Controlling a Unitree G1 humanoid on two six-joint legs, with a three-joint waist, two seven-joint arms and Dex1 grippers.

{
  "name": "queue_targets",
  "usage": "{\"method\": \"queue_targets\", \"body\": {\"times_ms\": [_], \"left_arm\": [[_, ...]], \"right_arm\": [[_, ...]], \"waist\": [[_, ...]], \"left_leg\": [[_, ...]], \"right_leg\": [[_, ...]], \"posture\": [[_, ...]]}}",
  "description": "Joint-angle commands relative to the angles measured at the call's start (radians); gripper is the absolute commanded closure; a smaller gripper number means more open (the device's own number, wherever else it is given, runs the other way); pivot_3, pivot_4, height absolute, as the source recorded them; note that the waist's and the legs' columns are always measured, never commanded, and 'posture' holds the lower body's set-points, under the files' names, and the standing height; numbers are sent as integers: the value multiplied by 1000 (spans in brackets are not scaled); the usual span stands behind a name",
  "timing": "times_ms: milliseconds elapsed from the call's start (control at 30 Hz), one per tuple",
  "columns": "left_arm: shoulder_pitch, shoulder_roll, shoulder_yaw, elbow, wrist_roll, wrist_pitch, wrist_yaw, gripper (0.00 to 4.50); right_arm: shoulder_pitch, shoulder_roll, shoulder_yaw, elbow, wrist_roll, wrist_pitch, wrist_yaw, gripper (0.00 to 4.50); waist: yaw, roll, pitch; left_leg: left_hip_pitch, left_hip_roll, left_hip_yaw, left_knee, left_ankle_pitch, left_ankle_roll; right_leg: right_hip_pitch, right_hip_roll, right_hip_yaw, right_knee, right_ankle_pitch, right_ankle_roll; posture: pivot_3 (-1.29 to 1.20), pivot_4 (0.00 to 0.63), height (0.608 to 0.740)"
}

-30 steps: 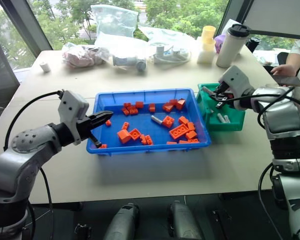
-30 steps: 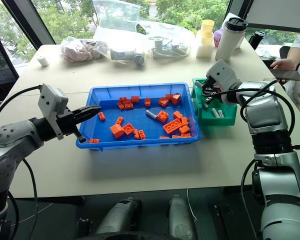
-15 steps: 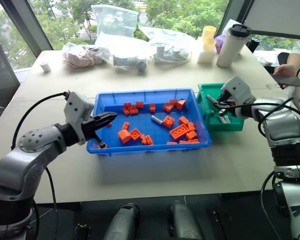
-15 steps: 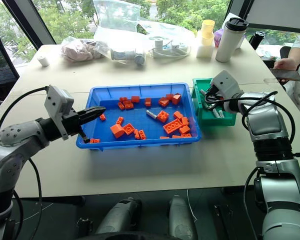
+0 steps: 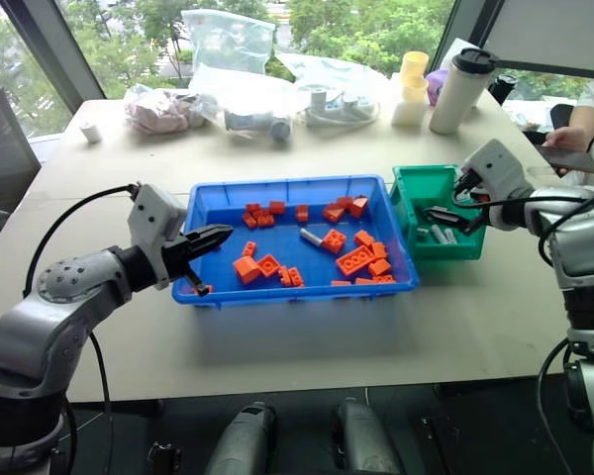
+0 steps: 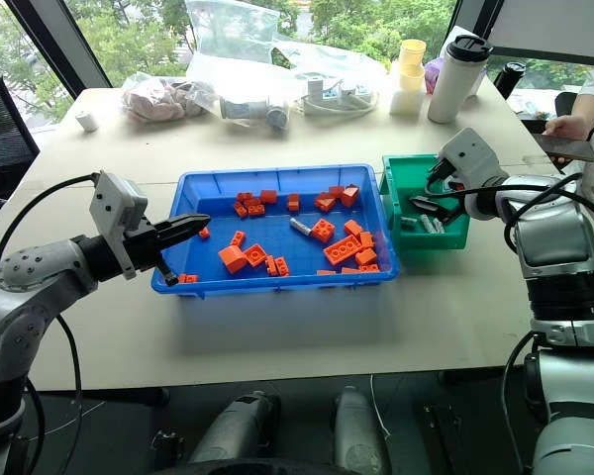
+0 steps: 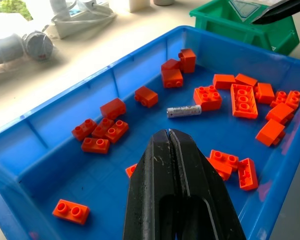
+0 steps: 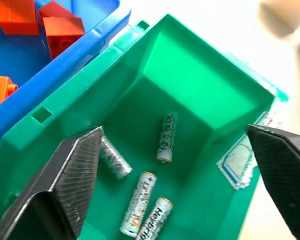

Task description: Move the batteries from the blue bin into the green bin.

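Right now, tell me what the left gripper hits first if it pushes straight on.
Probably the blue bin's far wall or rim. The shut left gripper points slightly down across the bin, roughly towards the lone battery, though depth is unclear.

right gripper (image 8: pixel 175 165): jaws now spread wide, were pinched shut; shifted slightly, still over the green bin.
batteries (image 8: pixel 165 137): four now lie loose on the bin floor.
left gripper (image 5: pixel 216 236): slightly nearer the blue bin (image 5: pixel 218 198).
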Motion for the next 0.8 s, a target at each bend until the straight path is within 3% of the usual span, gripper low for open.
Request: {"method": "queue_targets", "body": {"times_ms": [33,233,800], "left_arm": [[-7,8,12,-20,6,-19,-5,4500],[-18,0,-1,-11,9,-23,-6,4500],[20,-12,26,-57,-2,-11,38,4500]], "right_arm": [[-74,-6,-43,-108,62,59,13,37],[-74,132,92,-251,160,170,54,37],[-88,438,251,-13,134,88,-42,37]], "waist": [[-4,0,0],[-1,-1,-1],[-4,-1,-1]], "left_leg": [[0,0,0,0,0,0],[1,1,0,0,0,0],[0,1,-1,0,0,0]], "right_leg": [[0,0,0,0,0,0],[0,0,0,0,0,0],[-1,0,0,1,0,0]], "posture": [[0,150,740],[0,150,740],[0,150,740]]}}
